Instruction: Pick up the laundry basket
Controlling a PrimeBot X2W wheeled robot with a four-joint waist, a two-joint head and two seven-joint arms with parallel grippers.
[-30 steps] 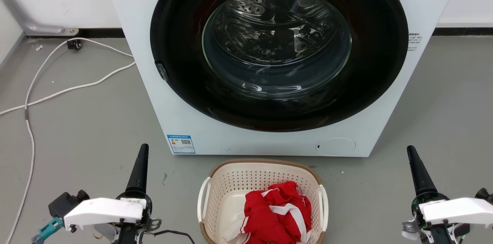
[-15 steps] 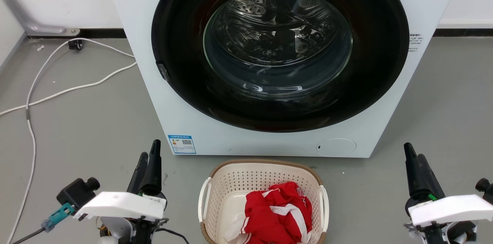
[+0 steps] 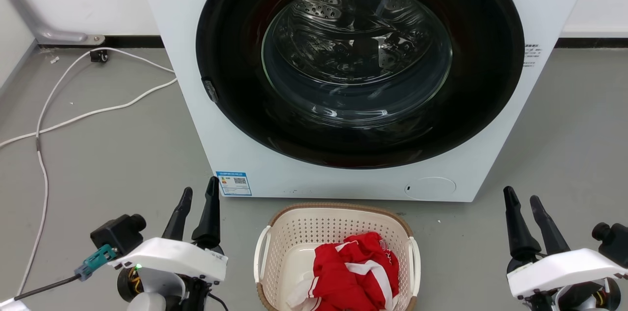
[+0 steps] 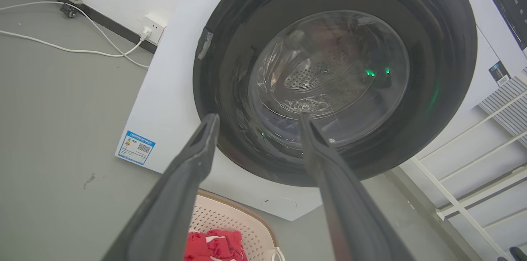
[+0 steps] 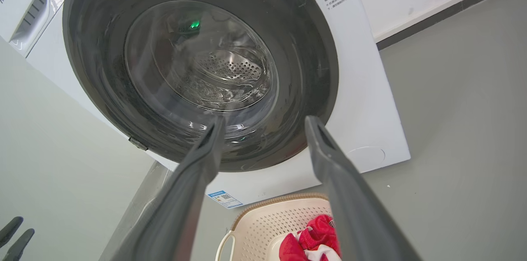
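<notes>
The laundry basket [image 3: 338, 206] is cream with a brown woven rim and white side handles. It stands on the grey floor in front of the washing machine and holds red and white clothes [image 3: 353, 272]. My left gripper [image 3: 199, 186] is open, left of the basket and apart from it. My right gripper [image 3: 520, 194] is open too, further off to the basket's right. In the left wrist view the open left gripper [image 4: 258, 117] points at the machine door, with the basket [image 4: 230, 207] low between the fingers. The right wrist view shows the open right gripper [image 5: 264, 119] pointing at the machine, with the basket [image 5: 280, 200] low in the view.
The white washing machine [image 3: 196, 105] with its dark round door [image 3: 360, 56] shut stands directly behind the basket. White cables [image 3: 73, 117] trail over the floor at the left. A white rack [image 4: 473, 170] stands beside the machine.
Both grippers have stayed open. Both arms have shifted slightly inward toward the basket. The basket has not moved.
</notes>
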